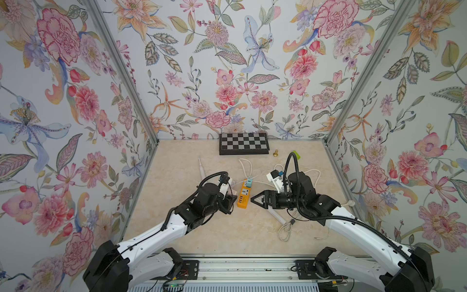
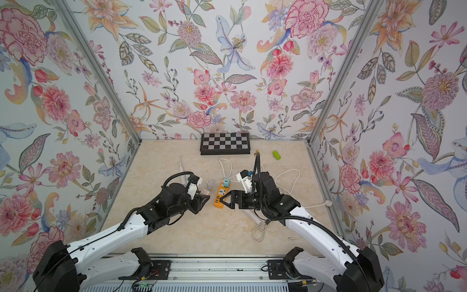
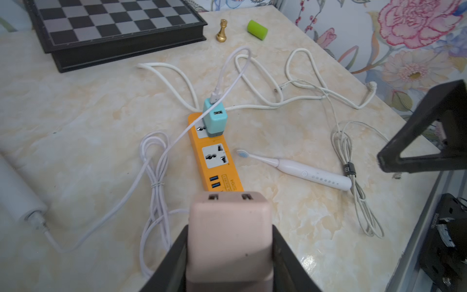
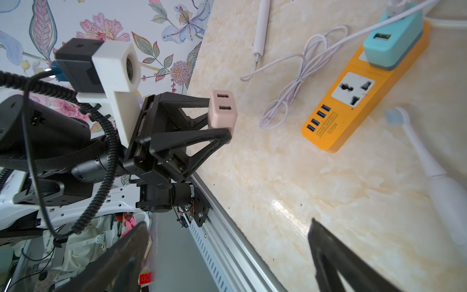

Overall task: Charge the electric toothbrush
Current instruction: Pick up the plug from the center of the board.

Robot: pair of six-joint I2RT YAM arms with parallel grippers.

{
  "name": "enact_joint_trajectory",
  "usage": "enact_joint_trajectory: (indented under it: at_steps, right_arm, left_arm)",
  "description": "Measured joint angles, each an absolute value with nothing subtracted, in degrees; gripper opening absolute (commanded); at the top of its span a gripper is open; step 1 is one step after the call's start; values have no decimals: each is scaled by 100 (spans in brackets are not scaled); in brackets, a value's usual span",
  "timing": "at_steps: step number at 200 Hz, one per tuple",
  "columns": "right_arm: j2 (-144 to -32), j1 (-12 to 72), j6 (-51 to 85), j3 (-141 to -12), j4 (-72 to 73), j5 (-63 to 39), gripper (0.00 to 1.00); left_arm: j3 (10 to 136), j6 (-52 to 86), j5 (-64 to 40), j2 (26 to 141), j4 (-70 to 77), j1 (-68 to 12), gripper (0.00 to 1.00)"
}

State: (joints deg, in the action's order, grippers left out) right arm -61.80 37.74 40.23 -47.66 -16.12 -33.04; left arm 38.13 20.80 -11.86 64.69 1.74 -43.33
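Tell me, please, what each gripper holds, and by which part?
The left gripper holds a pale pink two-port USB charger block by its opposite sides, ports outward. The right gripper holds nothing.

Staged lab test cell: floral-papered panels (image 1: 227, 63) on alu frame (image 1: 123, 70), marble-look tabletop (image 1: 240, 232), mounting rail (image 1: 242, 265).

The orange plastic power strip (image 4: 358, 91) carries the one clear marking: "S204", in dark print beside its four blue USB ports (image 4: 319, 118), under a boxed line too blurred to read (in the left wrist view it appears sideways). The white electric toothbrush (image 3: 316, 175) bears a round power symbol on its handle.
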Motion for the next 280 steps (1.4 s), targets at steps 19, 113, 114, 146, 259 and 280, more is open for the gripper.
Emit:
enact_joint_trajectory:
  at_steps: [19, 113, 114, 146, 259, 280]
  right_arm:
    - [-6265, 3774, 4178, -4864, -1712, -3483, 100]
    - [-6687, 3763, 4399, -5131, -1820, -3758, 72]
    - [-6692, 3763, 4392, -5135, -1820, -3758, 72]
    - [-6805, 3763, 4399, -5262, -1820, -3747, 60]
    - [-7205, 3964, 4272, -5485, -1822, -3516, 13]
    - [-7205, 4012, 4250, -5487, -1824, -3371, 11]
  left_arm:
    - [3964, 1522, -1785, 6702, 598, -4464, 23]
    - [3979, 670, -3135, 6785, 1221, -4617, 21]
    - [3979, 666, -3138, 6783, 1225, -4617, 21]
    - [3994, 539, -3155, 6755, 1203, -4626, 21]
    - [4104, 331, -3061, 6842, 801, -4633, 32]
    - [4104, 329, -2958, 6842, 762, -4644, 58]
